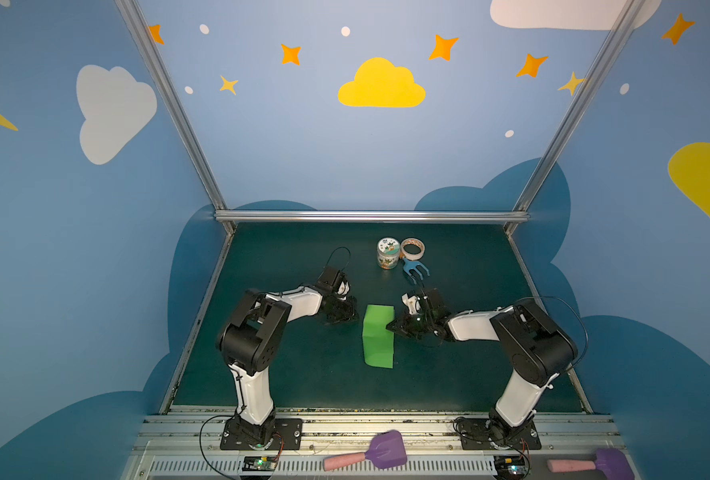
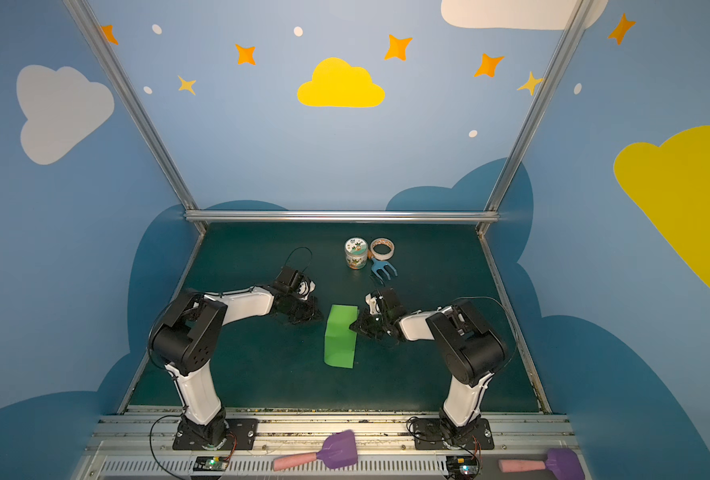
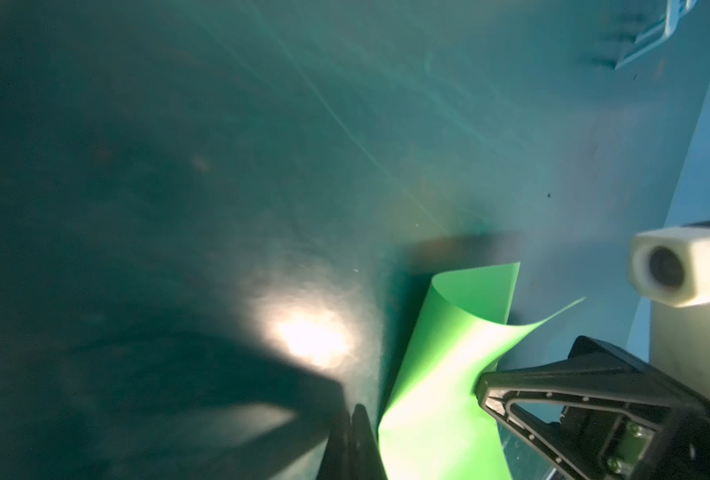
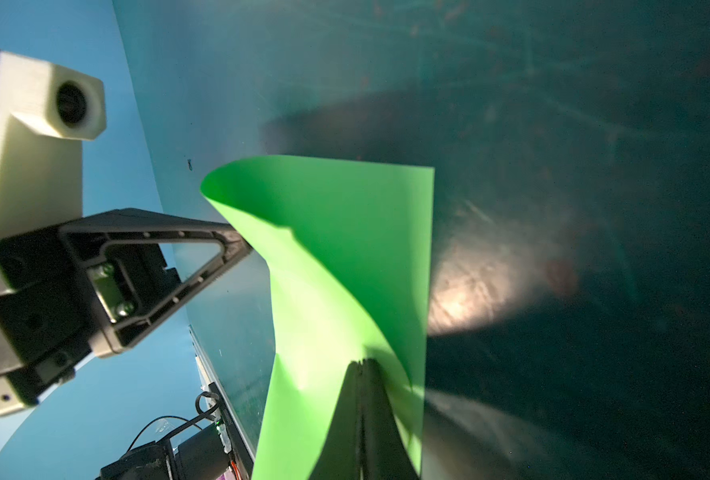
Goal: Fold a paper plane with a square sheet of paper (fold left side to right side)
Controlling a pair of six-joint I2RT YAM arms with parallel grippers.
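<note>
The square sheet of paper (image 1: pixel 377 351) is lying near the middle of the dark green counter (image 1: pixel 287 374), doubled over into a tall narrow band with its rounded fold running along the left side. The right claw (image 1: pixel 390 327) is reaching in from the right with its jaws pressed together on the free edge of the upper layer. The right wrist view is showing that layer curling up off the lower one to the fingertips (image 4: pixel 347 395). The left claw (image 1: pixel 352 320) is sitting low just beside the folded edge, jaws together and gripping nothing, though whether it is touching the paper is not showing clearly. Well behind the paper, toward the back of the counter, three things are sitting close together: a printed jar (image 1: pixel 388 252), a roll of tape (image 1: pixel 412 248) and a small blue fork (image 1: pixel 415 269).
</note>
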